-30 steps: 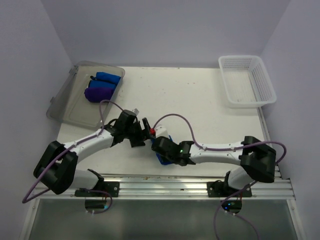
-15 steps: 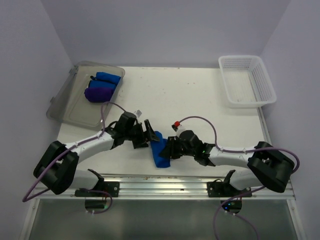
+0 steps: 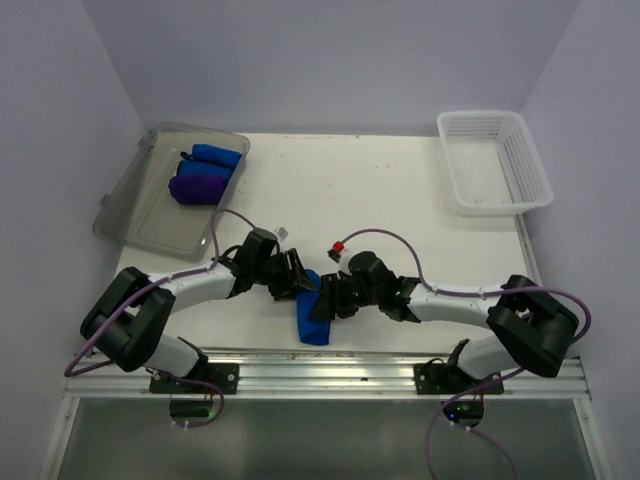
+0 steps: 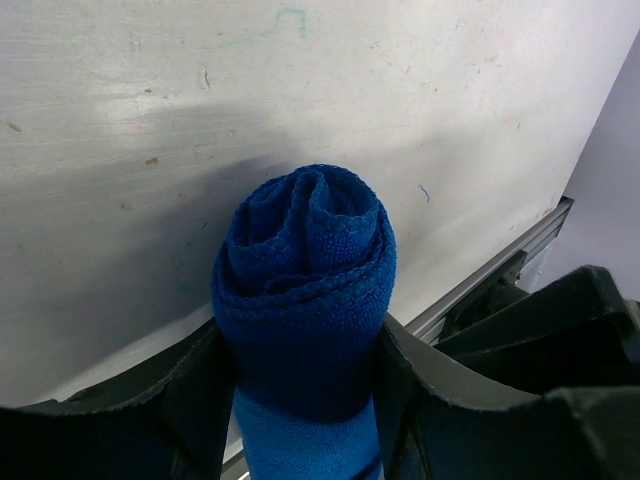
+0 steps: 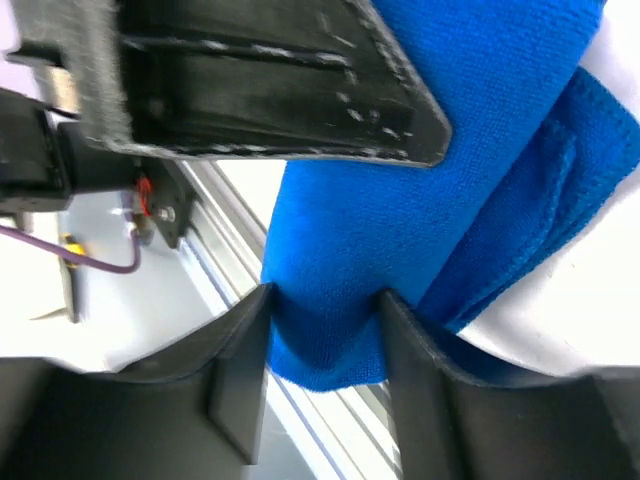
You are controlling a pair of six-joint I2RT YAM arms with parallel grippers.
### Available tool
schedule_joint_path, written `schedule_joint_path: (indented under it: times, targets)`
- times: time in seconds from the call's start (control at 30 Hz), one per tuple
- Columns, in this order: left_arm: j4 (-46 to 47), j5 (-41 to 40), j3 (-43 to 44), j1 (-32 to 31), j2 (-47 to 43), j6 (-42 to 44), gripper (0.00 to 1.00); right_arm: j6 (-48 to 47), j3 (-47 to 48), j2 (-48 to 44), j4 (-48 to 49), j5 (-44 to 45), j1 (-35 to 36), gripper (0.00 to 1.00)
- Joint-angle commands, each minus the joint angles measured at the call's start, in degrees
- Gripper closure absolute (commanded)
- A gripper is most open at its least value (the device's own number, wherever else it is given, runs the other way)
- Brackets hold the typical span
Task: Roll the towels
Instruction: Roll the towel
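A rolled royal blue towel [image 3: 313, 322] lies near the table's front edge, between the two arms. My left gripper [image 3: 303, 287] is shut on its far end; in the left wrist view the towel's spiral end [image 4: 305, 250] sticks out past the left gripper [image 4: 305, 400], both fingers pressed on its sides. My right gripper [image 3: 322, 305] is at the same towel [image 5: 480, 110] from the right, and the right gripper [image 5: 325, 335] is opening with the cloth between both fingers. Two more blue towels [image 3: 213, 155] and a dark purple towel [image 3: 197, 187] lie rolled in the tray.
The clear grey tray [image 3: 140, 210] sits at the back left, hanging over the table's edge. A white mesh basket [image 3: 495, 160] stands at the back right. The metal rail [image 3: 330, 365] runs just in front of the held towel.
The left gripper has narrowed onto the roll. The right gripper, which was nearly shut at the towel, has opened partway. The towel has shifted slightly forward.
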Motion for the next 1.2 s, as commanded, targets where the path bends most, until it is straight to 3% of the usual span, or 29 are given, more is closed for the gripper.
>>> schedule_joint_path:
  times: [0.0,0.03,0.1,0.17,0.4,0.6,0.73,0.9,1.03,1.17]
  targets:
    - [-2.53,-1.66,0.47,-0.32,-1.70,0.11,0.46,-8.69,7.19,-3.11,-15.77,5.56,2.04,0.46]
    - [-3.24,-1.93,0.39,-0.32,-2.31,0.11,0.46,-10.19,11.03,-3.99,-20.77,14.82,3.44,0.39]
    - [-4.12,-2.63,0.39,-0.23,-2.84,-0.24,0.46,-12.56,15.18,-5.31,-31.77,23.83,9.15,0.31]
    - [-5.00,-3.42,0.47,-0.32,-3.20,-0.51,0.46,-12.31,20.90,-3.83,-39.84,34.53,13.53,0.30]
    - [-6.93,-5.62,0.39,-0.41,-4.86,-1.83,0.47,-8.27,35.40,8.27,-54.30,53.02,23.74,0.24]
    - [-8.08,-6.59,0.83,-0.32,-5.39,-2.53,0.47,-4.75,47.10,21.48,-63.97,62.53,29.64,0.23]
    - [-8.87,-7.46,1.27,-0.41,-5.92,-3.05,0.47,-4.14,49.04,27.19,-63.72,63.25,30.44,0.37]
    - [-9.75,-8.52,1.53,-0.41,-6.88,-3.85,0.45,-3.61,47.82,27.47,-62.23,63.87,30.26,0.57]
    - [-12.37,-9.74,2.93,-0.41,-8.03,-3.06,0.32,-5.36,37.66,20.37,-51.79,56.68,27.63,0.60]
    - [-15.81,-13.17,5.65,-0.32,-10.31,-2.00,0.22,-5.81,24.55,10.53,-33.07,44.29,20.53,0.62]
